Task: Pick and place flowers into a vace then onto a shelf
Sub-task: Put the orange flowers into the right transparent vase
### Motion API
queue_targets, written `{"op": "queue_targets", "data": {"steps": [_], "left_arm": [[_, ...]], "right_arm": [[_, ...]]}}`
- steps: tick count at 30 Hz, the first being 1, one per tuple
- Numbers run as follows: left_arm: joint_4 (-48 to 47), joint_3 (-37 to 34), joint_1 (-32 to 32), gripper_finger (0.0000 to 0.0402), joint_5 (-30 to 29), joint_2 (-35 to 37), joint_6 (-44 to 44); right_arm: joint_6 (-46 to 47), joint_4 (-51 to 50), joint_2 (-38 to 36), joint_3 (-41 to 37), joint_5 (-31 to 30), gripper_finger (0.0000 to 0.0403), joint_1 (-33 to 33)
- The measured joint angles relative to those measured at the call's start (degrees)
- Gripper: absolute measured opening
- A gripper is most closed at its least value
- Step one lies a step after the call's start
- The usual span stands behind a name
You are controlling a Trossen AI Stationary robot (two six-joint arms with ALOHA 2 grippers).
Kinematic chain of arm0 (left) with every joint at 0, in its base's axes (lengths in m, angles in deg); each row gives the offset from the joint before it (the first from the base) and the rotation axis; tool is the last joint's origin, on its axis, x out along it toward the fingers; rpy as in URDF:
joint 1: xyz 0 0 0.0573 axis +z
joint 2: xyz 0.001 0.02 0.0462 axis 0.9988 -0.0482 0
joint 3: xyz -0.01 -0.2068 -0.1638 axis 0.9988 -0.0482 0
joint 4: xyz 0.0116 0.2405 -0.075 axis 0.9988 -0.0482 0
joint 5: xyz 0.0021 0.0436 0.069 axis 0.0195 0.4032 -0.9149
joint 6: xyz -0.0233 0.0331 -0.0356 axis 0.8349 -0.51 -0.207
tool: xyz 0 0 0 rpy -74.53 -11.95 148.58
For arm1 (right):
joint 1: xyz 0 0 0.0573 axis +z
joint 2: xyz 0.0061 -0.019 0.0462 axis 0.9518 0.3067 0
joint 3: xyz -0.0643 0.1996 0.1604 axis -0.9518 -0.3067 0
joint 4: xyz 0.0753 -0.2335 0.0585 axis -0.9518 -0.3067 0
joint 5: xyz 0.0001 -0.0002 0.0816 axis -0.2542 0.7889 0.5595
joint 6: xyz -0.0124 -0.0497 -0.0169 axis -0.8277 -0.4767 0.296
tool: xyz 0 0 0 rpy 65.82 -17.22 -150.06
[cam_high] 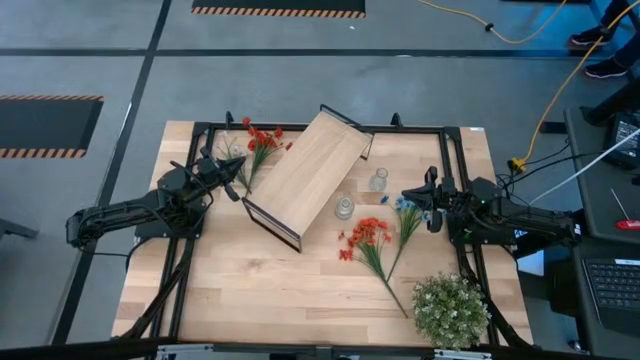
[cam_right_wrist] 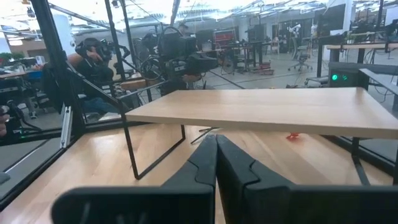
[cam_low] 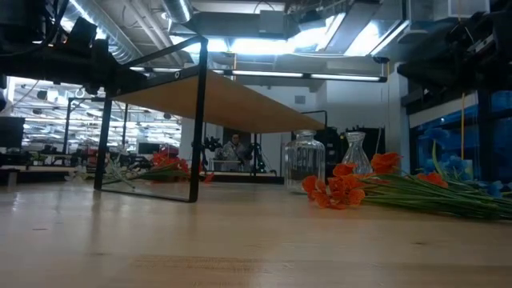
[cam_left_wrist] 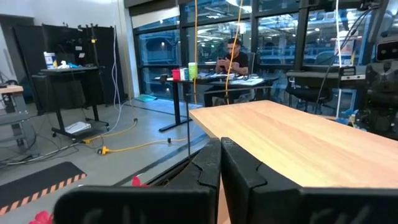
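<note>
**A:** What's the biggest thing on the table (cam_high: 250, 300)?

**B:** The shelf (cam_high: 305, 175), a light-wood board on a thin black wire frame, set at a slant between the two arms. It sits just ahead of the left gripper (cam_high: 238, 183), whose fingertips point at its long side, and farther ahead of the right gripper (cam_high: 408, 196).

**A:** And next in size?

**B:** A bushy round green plant (cam_high: 452, 310), back beside the right arm at the table's near edge. Then the flowers: one bunch (cam_high: 370, 240) with red-orange blossoms and one with blue lie flat just in front of the right gripper and a little to its side. A second red bunch (cam_high: 258, 145) lies just beyond the left gripper's tips, beside the shelf's end.

**A:** Smallest?

**B:** Two clear glass vases (cam_high: 344, 208), standing upright between the shelf's edge and the right gripper.

**A:** Are the grippers holding anything?

**B:** No. Both have their fingers pressed together with nothing between them, hanging above the table. The task hasn't begun: no flower is in a vase.

**A:** What could go wrong from here?

**B:** My judgement: the stems are thin and lie flat, so closing fingers could slip over them or scrape the wood. The vases are light and narrow-necked; a stem pushed in off-centre could tip one. The left gripper, so near the shelf, could knock its wire frame when it swings.
</note>
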Motion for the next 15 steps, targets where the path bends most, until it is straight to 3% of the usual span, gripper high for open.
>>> {"op": "queue_targets", "data": {"steps": [15], "left_arm": [[-0.2, 0.0, 0.0, 0.0006, 0.0, 0.0, -1.4]], "right_arm": [[-0.9, -0.7, 0.0, 0.0, 0.0, 0.0007, 0.0]]}}
